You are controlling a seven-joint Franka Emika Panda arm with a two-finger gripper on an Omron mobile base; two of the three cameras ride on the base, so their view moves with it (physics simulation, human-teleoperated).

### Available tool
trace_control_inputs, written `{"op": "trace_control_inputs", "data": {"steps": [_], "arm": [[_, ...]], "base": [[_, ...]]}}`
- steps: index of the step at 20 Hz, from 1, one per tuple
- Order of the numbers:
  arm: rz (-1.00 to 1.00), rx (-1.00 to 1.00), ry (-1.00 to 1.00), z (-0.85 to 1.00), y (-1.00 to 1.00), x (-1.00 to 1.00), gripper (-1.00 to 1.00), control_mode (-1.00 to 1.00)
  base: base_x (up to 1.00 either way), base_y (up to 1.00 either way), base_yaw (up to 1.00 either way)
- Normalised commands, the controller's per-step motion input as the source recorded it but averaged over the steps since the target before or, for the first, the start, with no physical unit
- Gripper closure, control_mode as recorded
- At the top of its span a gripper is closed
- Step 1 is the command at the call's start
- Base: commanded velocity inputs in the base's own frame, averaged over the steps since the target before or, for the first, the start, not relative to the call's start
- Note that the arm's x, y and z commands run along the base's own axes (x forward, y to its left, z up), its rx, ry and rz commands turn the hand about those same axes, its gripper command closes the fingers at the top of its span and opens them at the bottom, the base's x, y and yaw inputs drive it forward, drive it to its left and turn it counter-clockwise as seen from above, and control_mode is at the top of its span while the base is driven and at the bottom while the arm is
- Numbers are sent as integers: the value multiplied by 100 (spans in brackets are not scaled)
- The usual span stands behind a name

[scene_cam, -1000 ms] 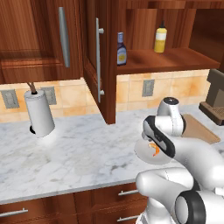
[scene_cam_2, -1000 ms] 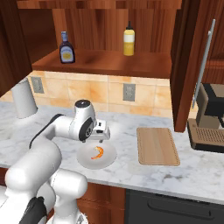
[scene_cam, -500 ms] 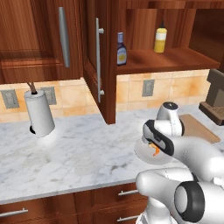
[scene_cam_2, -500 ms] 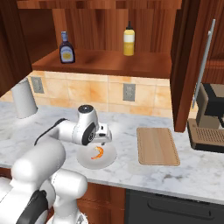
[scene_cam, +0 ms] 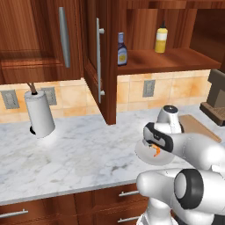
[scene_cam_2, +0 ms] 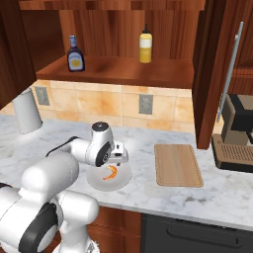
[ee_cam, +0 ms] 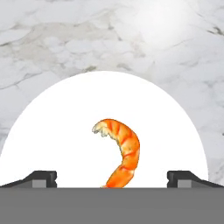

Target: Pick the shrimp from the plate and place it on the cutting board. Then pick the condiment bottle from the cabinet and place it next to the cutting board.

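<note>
The robot's tool [ee_cam: 111, 178], its two dark fingertips [ee_cam: 41, 178] spread wide and holding nothing, hangs directly over the shrimp [ee_cam: 120, 152] in the hand view, with the curled orange body lying between the tips and apart from both. The shrimp rests near the middle of the white plate [ee_cam: 39, 131], which sits on the marble countertop [scene_cam: 79, 149] close to its front edge. The first step of the task appears to be in hand: the approach to the shrimp, with the pinch not yet made. The next move likely calls for a straight descent until the tips bracket the shrimp, then a gentle closing on its thick middle curve, since so small a piece could slip away on the smooth plate. In the right base view the wooden cutting board [scene_cam_2: 178, 164] lies just beside the plate, toward the coffee machine [scene_cam_2: 237, 133], waiting for the drop. Above, on the shelf of the open cabinet [scene_cam_2: 123, 69], the dark condiment bottle [scene_cam_2: 75, 53] stands well apart from a yellow squeeze bottle [scene_cam_2: 145, 44].
</note>
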Motion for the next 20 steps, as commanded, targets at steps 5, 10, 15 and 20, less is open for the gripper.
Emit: {"op": "trace_control_inputs", "data": {"steps": [5, 10, 15, 20], "arm": [[3, 0, 0, -19, -5, 9, -100, -100], [3, 0, 0, -18, -7, 8, -100, -100], [2, 0, 0, -18, -7, 6, -100, -100], [1, 0, 0, -17, -2, 7, -100, -100]], "base": [[0, 0, 0], [0, 0, 0], [0, 0, 0], [0, 0, 0]]}}
